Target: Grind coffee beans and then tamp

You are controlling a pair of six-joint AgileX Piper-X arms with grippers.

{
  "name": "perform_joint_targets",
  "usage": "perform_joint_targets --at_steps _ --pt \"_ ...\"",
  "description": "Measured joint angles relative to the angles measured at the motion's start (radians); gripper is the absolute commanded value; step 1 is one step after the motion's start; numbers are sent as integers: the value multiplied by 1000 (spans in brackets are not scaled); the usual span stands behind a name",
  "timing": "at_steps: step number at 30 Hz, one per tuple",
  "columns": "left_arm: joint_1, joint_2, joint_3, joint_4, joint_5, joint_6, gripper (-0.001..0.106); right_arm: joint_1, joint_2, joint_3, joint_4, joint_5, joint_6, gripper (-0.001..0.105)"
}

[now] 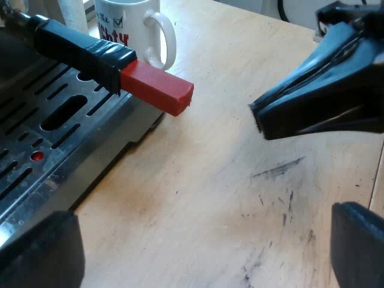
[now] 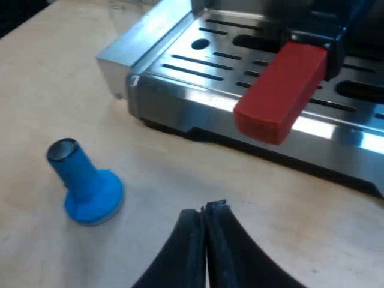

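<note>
Your left claw (image 1: 201,240) hangs with fingers wide apart above the wooden table (image 1: 228,192). Ahead of it the portafilter handle (image 1: 84,51), red-ended, juts out over the espresso machine (image 1: 42,174), with a white mug (image 1: 135,27) beyond. Your right claw (image 2: 207,213) is pressed together, empty. The blue tamper (image 2: 84,186) stands on its base near its tips.

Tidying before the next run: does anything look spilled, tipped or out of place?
Nothing spilled or tipped. The tamper stands on its base on the table, the mug is upright beside the machine, and the handle juts from the machine's front. Only dark scuffs on the table stand out.
</note>
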Motion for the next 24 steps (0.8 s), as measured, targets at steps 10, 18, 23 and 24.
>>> perform_joint_targets --at_steps 10,18,23,24 --pt "0 0 0 0 0 0 84 0 132 0 -154 68 0 2" --pt "0 0 0 -7 0 0 84 0 202 0 -255 107 0 2" --pt "0 0 0 -7 0 0 84 0 253 0 -351 172 0 2" --pt "0 0 0 -7 0 0 84 0 253 0 -363 187 0 2"
